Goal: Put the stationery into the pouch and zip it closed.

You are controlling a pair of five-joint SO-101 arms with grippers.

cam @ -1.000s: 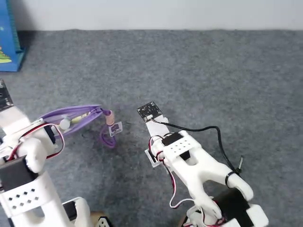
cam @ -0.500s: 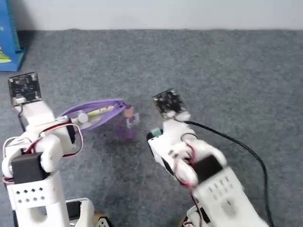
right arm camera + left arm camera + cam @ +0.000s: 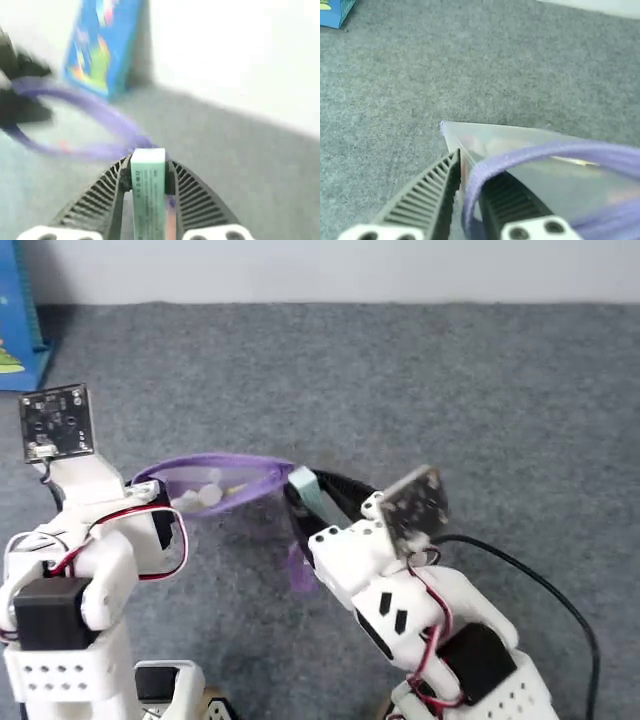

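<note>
At the left of the table (image 3: 470, 390), the pouch (image 3: 228, 487) is held up by one corner, on which the left gripper (image 3: 462, 167) is clenched. Its purple-edged mouth is spread open and a few pale items (image 3: 205, 496) are seen inside. At the pouch's right end, the mint eraser (image 3: 302, 488) is grasped in the right gripper (image 3: 148, 162), just at the rim of the mouth. If it is let go there, it may be caught on the rim or dropped outside onto the table, and the thin corner hold could be pulled loose should the rim be pushed.
</note>
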